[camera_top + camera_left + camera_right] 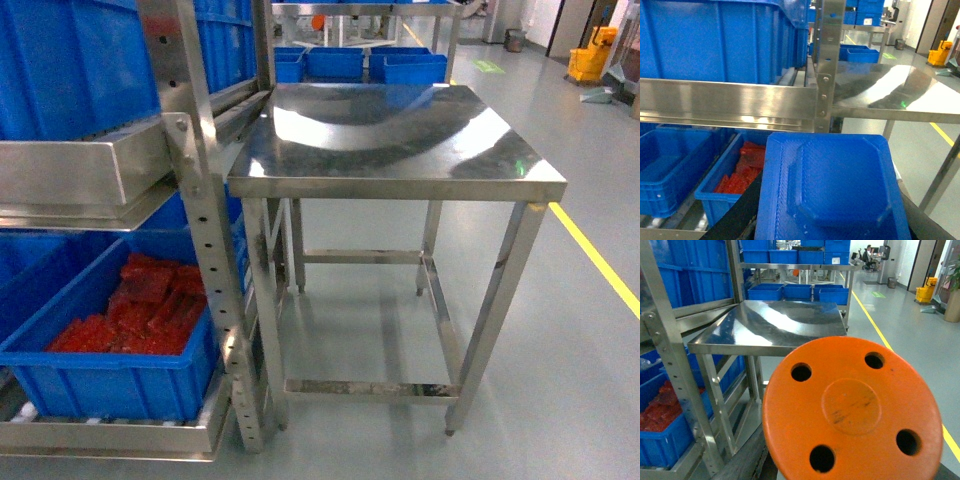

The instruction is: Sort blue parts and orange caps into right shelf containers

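A blue part [835, 185], a flat tray shape with a raised octagonal middle, fills the bottom of the left wrist view. My left gripper [830, 222] is shut on it, dark fingers [737, 217] showing at its sides. An orange cap [852, 412], round with several holes, fills the right wrist view, and my right gripper [850, 465] is shut on it. Blue shelf containers stand on the steel rack: a big upper crate [70, 70], a lower crate [100, 385] holding red pieces, and an empty one [670, 165] beside it. Neither gripper shows in the head view.
A steel table [400, 183] stands right of the rack post [205, 200]. More blue crates [335, 65] sit behind it. A yellow floor line [600, 262] runs along the right, and a yellow mop bucket [590, 55] stands far back.
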